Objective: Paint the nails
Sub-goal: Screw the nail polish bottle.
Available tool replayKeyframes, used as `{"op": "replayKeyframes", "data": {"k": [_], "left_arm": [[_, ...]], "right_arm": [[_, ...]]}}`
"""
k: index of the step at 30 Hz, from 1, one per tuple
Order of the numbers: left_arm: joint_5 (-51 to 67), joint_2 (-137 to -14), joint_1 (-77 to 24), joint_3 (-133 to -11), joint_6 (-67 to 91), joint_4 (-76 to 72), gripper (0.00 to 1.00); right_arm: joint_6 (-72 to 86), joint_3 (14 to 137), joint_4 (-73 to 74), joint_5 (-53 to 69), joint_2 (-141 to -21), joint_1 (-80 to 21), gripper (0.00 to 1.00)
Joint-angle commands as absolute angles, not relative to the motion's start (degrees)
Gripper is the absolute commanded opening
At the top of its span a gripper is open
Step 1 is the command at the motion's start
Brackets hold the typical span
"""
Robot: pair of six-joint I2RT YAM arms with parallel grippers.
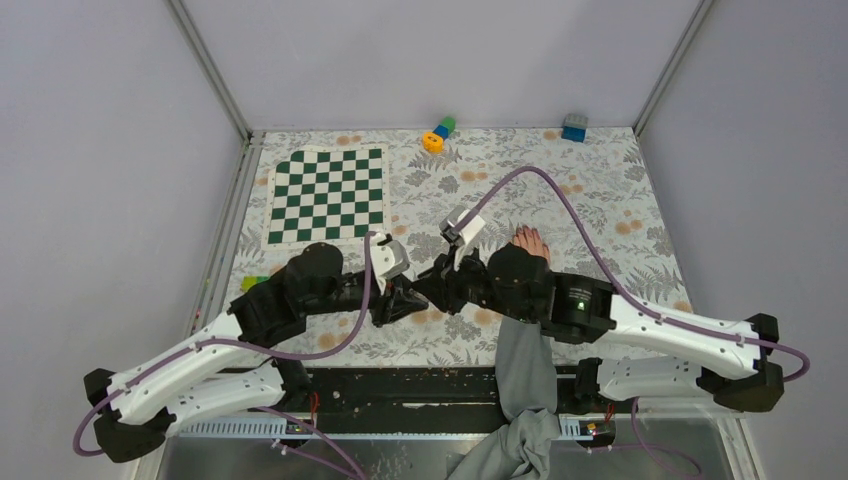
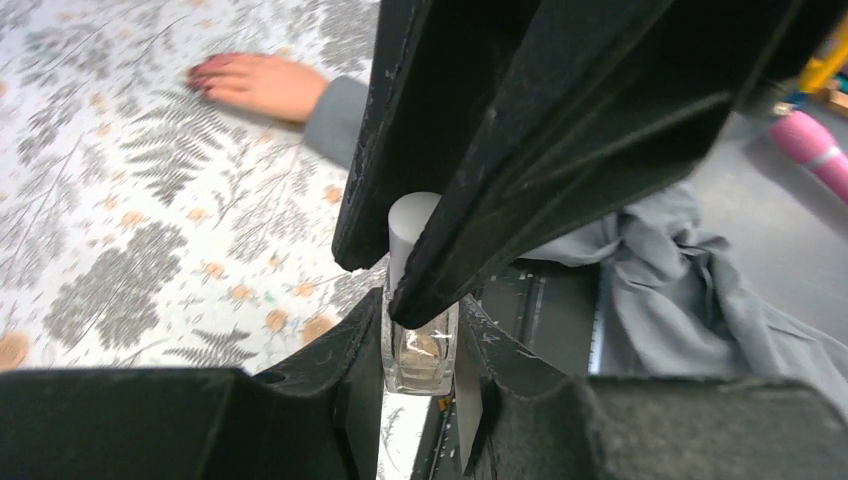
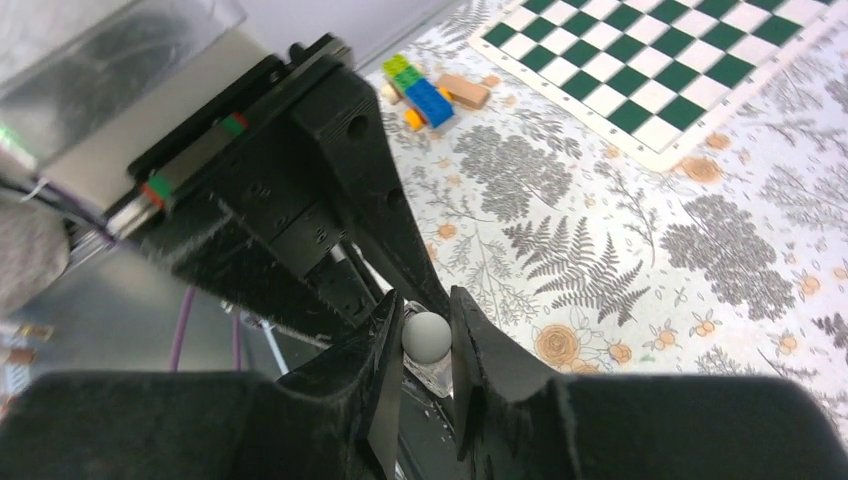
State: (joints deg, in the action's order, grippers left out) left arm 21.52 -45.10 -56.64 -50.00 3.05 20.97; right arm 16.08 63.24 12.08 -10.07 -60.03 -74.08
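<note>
A bare human hand [image 1: 531, 245] with a grey sleeve [image 1: 522, 365] lies flat on the floral table cloth. Its dark-red nails [image 2: 205, 72] show in the left wrist view. My left gripper [image 1: 403, 302] [image 2: 420, 308] is shut on a small clear glass polish bottle [image 2: 420, 358] near the table's front edge. My right gripper [image 1: 428, 290] [image 3: 424, 300] meets it from the right and is shut on the bottle's grey cap [image 3: 427, 335] [image 2: 408, 225]. Both grippers are left of the hand and apart from it. The bottle is hidden in the top view.
A green-and-white chessboard mat [image 1: 325, 195] lies at the back left. Toy blocks [image 1: 438, 133] and a blue block [image 1: 574, 127] sit at the far edge, and a green block [image 1: 253, 283] by the left arm. A pink object [image 2: 815, 150] lies off the table.
</note>
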Motion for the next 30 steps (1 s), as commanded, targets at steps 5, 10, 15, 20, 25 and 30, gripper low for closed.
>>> {"op": "replayKeyframes", "data": {"k": [5, 10, 15, 20, 25, 30], "left_arm": [[1.92, -46.49, -56.00, -50.32, 5.01, 12.85, 0.00], [1.62, -46.26, -55.99, -50.36, 5.04, 12.98, 0.00], [4.32, -46.23, -55.99, -50.41, 4.60, 12.65, 0.00], [8.48, -46.98, -56.03, -50.66, 3.97, 12.46, 0.00], [14.49, -47.48, -55.99, -50.62, 3.34, 11.66, 0.00], [21.67, -48.58, -56.07, -51.13, 2.72, 11.35, 0.00]], "right_arm": [[28.53, 66.79, 13.62, -12.61, -66.64, -75.67, 0.00], [29.31, 67.21, 13.17, -14.21, -66.70, -75.67, 0.00], [28.44, 66.31, 12.98, -17.00, -64.08, -75.68, 0.28], [29.13, 62.89, 10.92, -21.25, -59.31, -75.58, 0.60], [28.50, 59.66, 10.91, -26.27, -54.16, -74.84, 0.67], [23.34, 55.55, 7.37, -25.91, -47.78, -74.53, 0.67]]}}
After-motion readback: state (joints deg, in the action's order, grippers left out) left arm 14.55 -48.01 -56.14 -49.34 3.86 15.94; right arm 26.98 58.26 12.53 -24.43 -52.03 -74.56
